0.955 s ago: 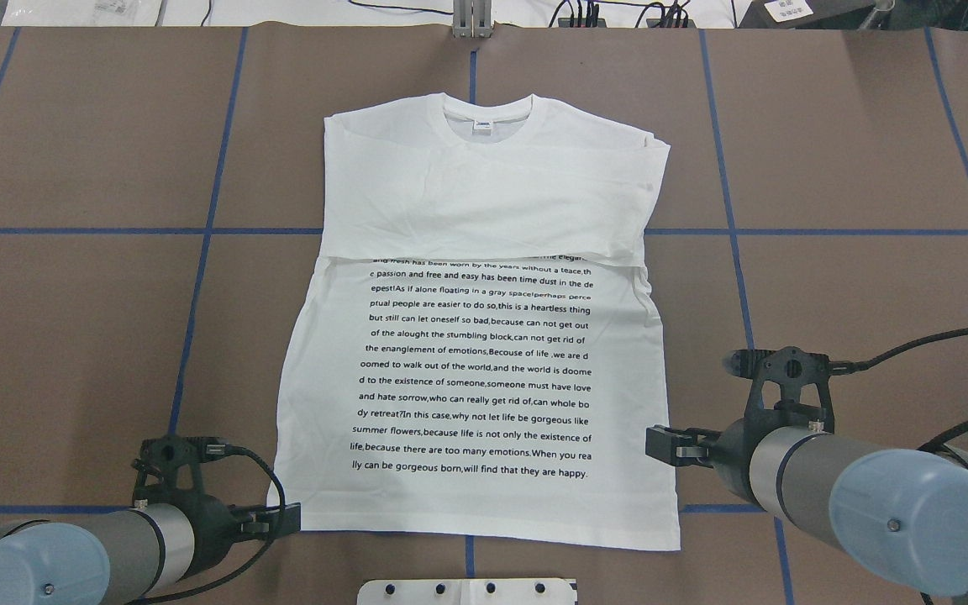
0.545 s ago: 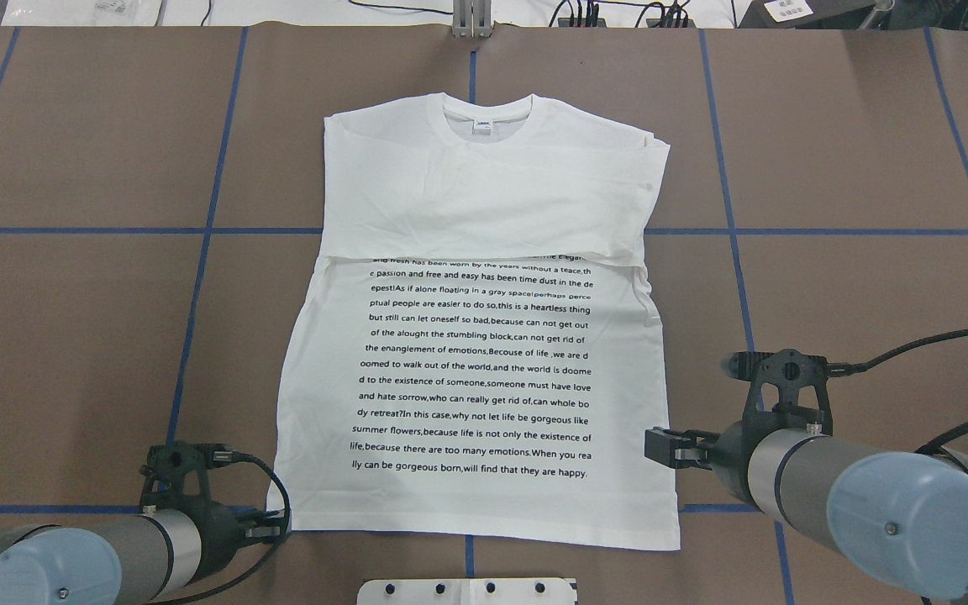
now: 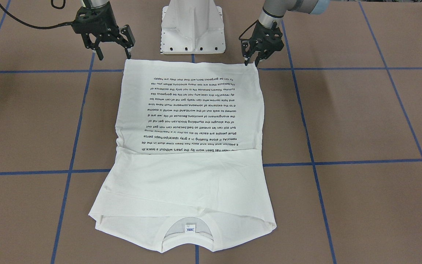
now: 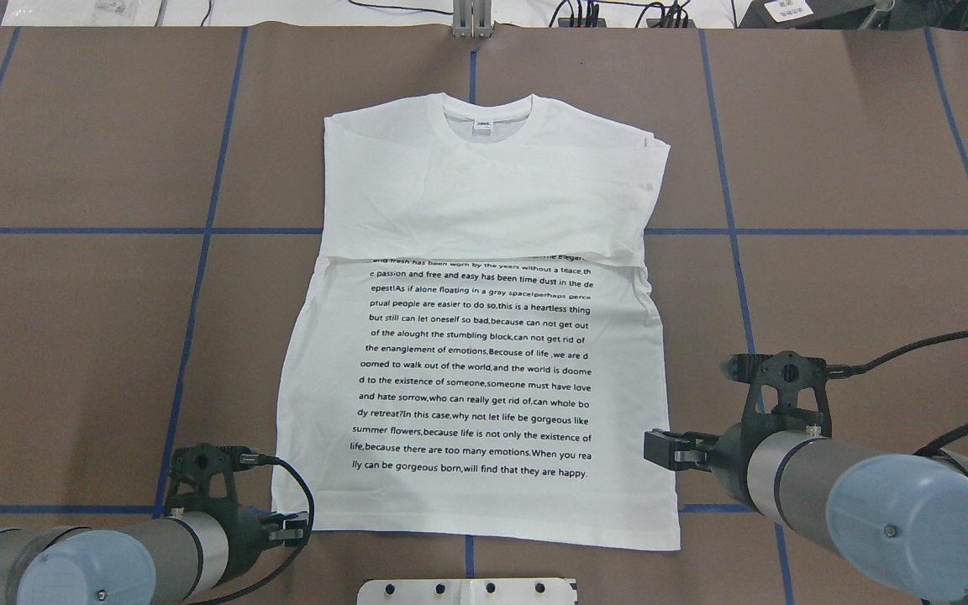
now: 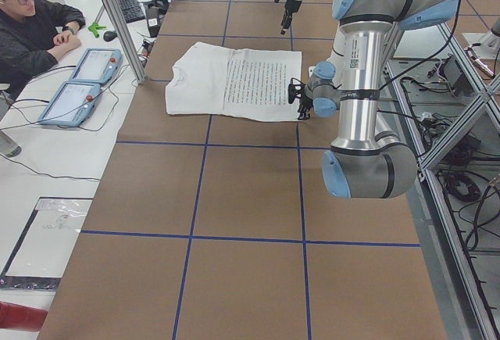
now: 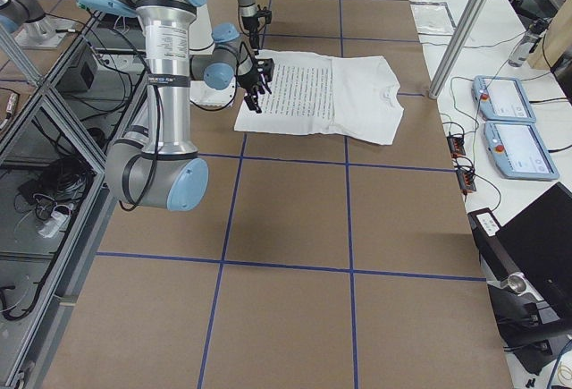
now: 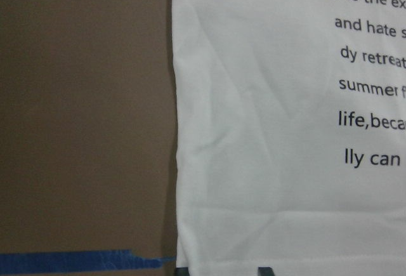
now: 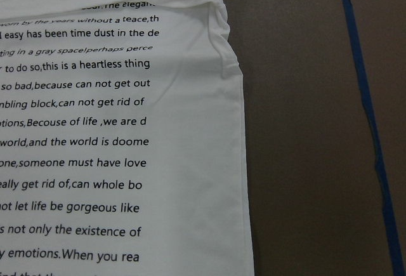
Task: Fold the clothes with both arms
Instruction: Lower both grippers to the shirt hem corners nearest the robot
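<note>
Brown paper marked with a blue tape grid covers the table [image 4: 72, 336], and on it lies flat a white cotton T-shirt [image 4: 484, 193] printed with lines of small black text — hem nearest both grippers, ribbed collar at the end far from them. The black two-finger left gripper [image 3: 251, 64] stands with jaws parted right at one hem corner, while the black right gripper [image 3: 114, 57], fingers spread wide, hangs beside the other corner — neither grasps anything.

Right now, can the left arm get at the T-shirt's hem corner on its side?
Probably yes: the left pincer hangs open right at that T-shirt corner, nothing between them.
</note>
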`<action>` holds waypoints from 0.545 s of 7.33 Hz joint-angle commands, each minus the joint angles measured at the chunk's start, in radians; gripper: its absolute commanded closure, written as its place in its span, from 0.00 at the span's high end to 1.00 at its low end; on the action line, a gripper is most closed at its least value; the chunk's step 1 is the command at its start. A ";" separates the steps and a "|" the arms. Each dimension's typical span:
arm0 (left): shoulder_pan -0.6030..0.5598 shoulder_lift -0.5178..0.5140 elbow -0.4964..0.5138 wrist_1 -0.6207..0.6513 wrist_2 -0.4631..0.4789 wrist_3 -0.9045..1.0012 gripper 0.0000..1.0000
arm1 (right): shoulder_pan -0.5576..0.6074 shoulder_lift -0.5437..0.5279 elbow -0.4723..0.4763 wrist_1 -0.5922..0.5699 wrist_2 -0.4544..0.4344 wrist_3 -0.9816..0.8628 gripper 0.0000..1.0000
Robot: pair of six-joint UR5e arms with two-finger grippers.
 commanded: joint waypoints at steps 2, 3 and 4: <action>-0.002 0.008 0.000 0.007 -0.002 0.006 0.41 | -0.002 0.003 0.000 0.000 0.000 0.000 1.00; -0.001 0.011 -0.001 0.007 -0.002 0.007 0.41 | -0.002 0.003 -0.002 0.000 0.000 0.000 1.00; -0.002 0.012 -0.001 0.013 -0.002 0.007 0.41 | -0.003 0.004 -0.002 0.000 0.000 0.000 1.00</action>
